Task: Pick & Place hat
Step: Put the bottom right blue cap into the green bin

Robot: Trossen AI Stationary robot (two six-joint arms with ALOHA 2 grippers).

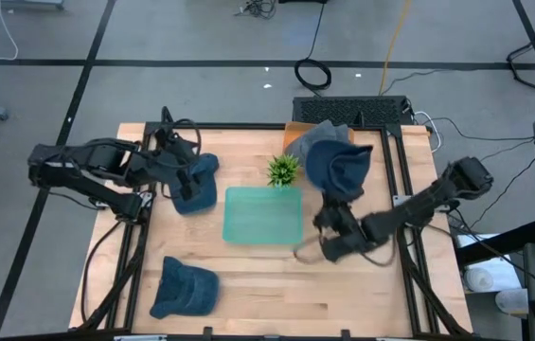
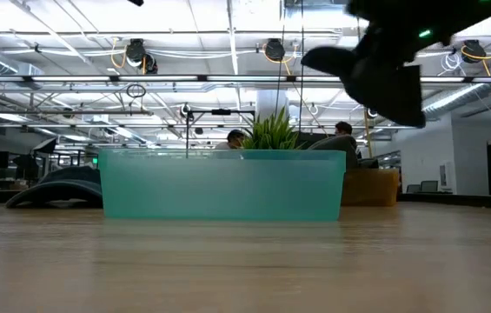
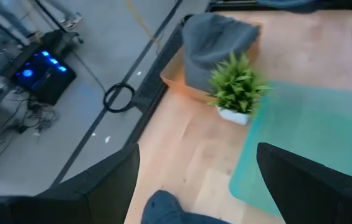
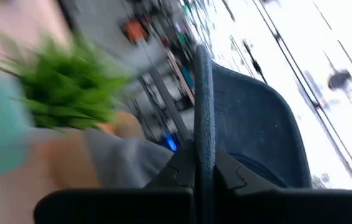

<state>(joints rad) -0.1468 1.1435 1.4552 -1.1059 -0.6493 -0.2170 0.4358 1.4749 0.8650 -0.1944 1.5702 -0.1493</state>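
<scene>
your right gripper (image 1: 329, 225) was pinched shut on the brim of a blue hat (image 1: 338, 169), hanging it just beside the green tray (image 1: 263, 214); your left gripper (image 1: 184, 177) stood spread over another hat (image 1: 194, 186); that thin edge grip could have slipped, or the dangling cap clipped the plant (image 1: 283, 170).

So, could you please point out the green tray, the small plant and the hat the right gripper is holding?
green tray (image 1: 263, 216), high view, bare floor.
small plant (image 1: 283, 170), high view, leaves.
hat held by right gripper (image 1: 336, 167), high view, crown.
</scene>
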